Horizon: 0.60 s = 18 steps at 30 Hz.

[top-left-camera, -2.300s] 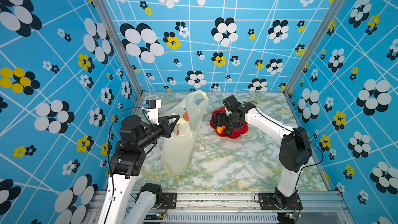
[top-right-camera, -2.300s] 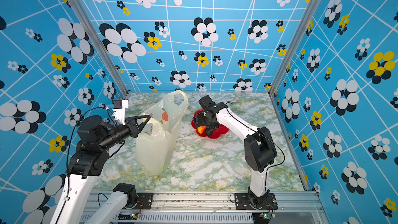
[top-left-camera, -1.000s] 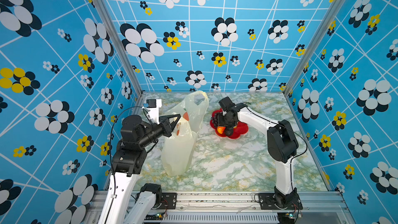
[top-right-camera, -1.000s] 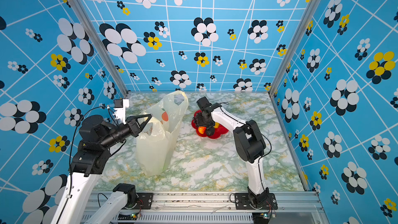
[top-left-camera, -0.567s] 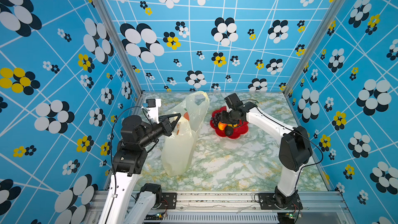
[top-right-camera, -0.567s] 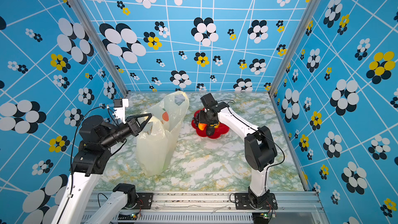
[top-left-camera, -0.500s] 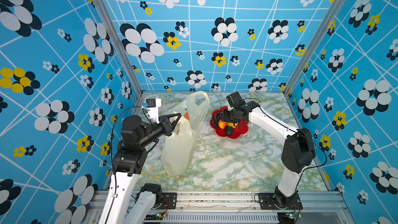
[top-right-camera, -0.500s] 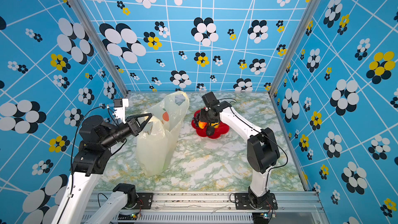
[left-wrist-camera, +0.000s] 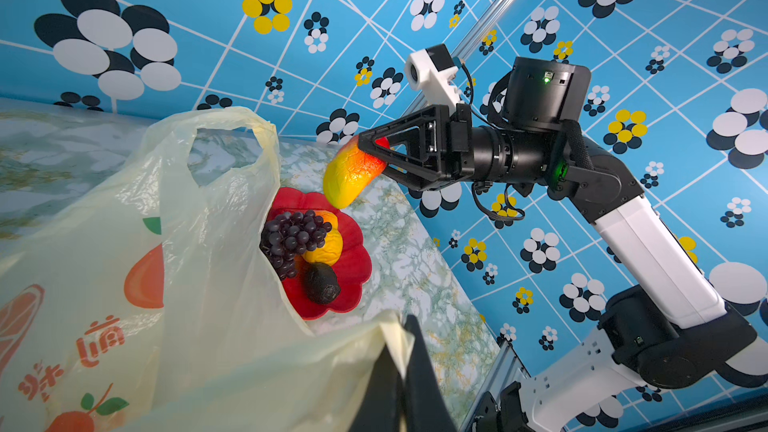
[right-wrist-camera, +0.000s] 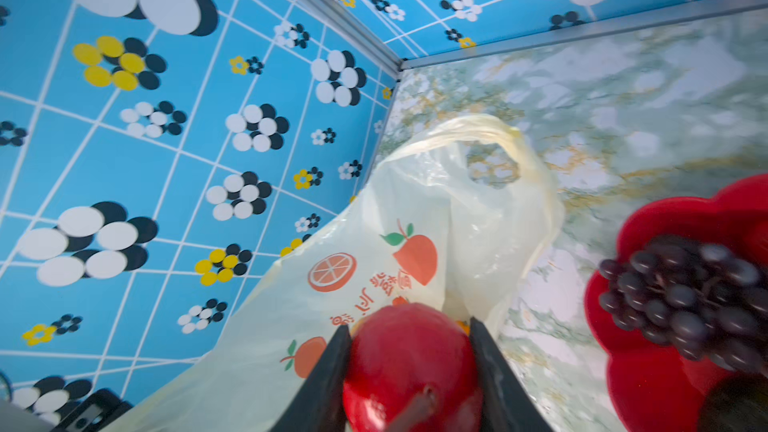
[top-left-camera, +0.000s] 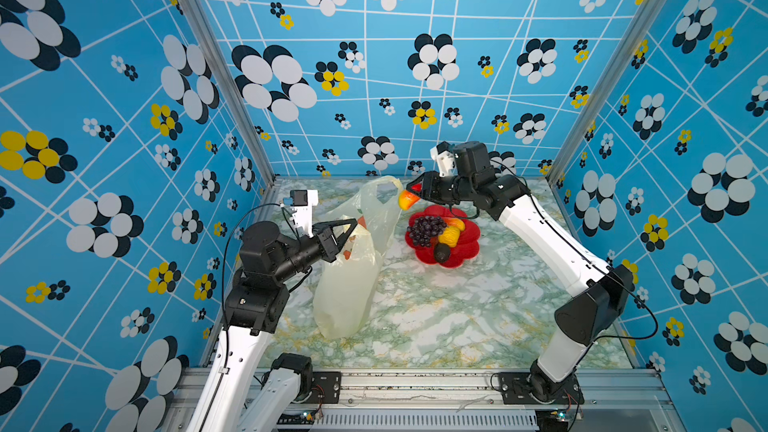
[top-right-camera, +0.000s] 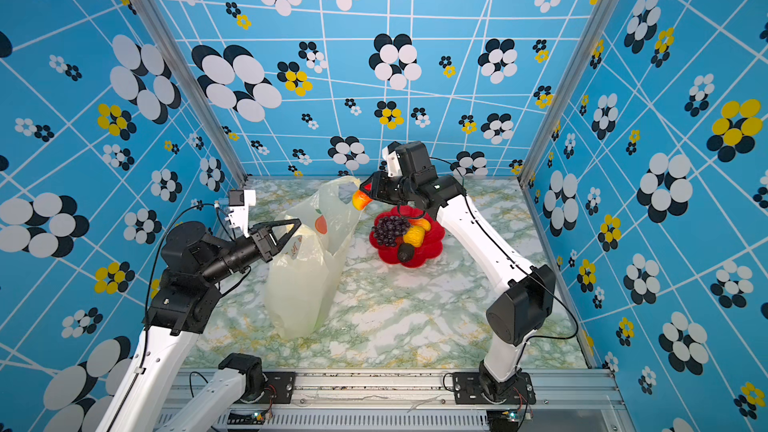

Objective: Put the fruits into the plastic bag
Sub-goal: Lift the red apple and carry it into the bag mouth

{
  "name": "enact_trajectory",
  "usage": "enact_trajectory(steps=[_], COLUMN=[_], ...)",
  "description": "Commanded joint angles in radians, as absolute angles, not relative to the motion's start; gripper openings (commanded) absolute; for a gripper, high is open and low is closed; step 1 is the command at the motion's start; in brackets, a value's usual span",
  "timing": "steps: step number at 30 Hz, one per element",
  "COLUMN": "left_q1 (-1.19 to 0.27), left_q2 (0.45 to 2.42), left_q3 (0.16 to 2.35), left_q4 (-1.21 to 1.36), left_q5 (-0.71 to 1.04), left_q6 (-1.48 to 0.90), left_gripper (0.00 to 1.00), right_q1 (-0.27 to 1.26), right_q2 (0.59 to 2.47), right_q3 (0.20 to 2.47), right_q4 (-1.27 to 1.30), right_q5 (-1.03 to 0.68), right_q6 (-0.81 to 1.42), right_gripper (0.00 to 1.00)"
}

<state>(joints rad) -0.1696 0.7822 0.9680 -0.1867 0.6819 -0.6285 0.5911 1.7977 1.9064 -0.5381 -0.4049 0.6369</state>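
The plastic bag (top-left-camera: 349,284) (top-right-camera: 301,284) stands left of centre, its mouth held up. My left gripper (top-left-camera: 354,224) (top-right-camera: 297,224) (left-wrist-camera: 401,338) is shut on the bag's near rim. My right gripper (top-left-camera: 413,192) (top-right-camera: 368,193) (left-wrist-camera: 372,155) (right-wrist-camera: 409,326) is shut on a red-yellow mango (top-left-camera: 406,200) (top-right-camera: 360,200) (left-wrist-camera: 351,172) (right-wrist-camera: 411,363), in the air beside the bag's far handle (left-wrist-camera: 232,118). Other fruits lie on the red plate (top-left-camera: 465,257) (top-right-camera: 430,255): a grape bunch (top-left-camera: 426,229) (right-wrist-camera: 681,292), a yellow lemon (top-left-camera: 449,236) and a dark avocado-like one (top-left-camera: 441,252) (left-wrist-camera: 321,284).
The red flower-shaped plate (left-wrist-camera: 353,297) sits on the marble tabletop just right of the bag. Blue flowered walls close in the back and both sides. A metal rail (top-left-camera: 415,384) runs along the front edge, carrying both arm bases.
My right gripper has risen from the plate with the mango and moved left towards the bag's far handle. The left gripper still holds the bag's rim in the same place.
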Motion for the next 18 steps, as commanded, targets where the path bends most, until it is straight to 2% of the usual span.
enact_trajectory(steps=[1,9,18], left_q1=[-0.184,-0.186,-0.196], left_q2=[0.782,0.782,0.770], left_q3=[0.970,0.978,0.969], left_q4=[-0.165,-0.170,-0.155], left_q5=[0.689,0.676,0.667], left_q6=[-0.617,-0.611,-0.629], left_gripper=[0.00,0.00,0.00], right_q1=[0.639,0.736,0.798], right_q2=[1.876,1.994,2.059], right_q3=[1.970,2.063,2.061], right_q4=[-0.541,-0.632,-0.808], right_q5=[-0.535,-0.651,-0.638], right_q6=[0.661,0.637,0.548], right_gripper=[0.38,0.36,0.37])
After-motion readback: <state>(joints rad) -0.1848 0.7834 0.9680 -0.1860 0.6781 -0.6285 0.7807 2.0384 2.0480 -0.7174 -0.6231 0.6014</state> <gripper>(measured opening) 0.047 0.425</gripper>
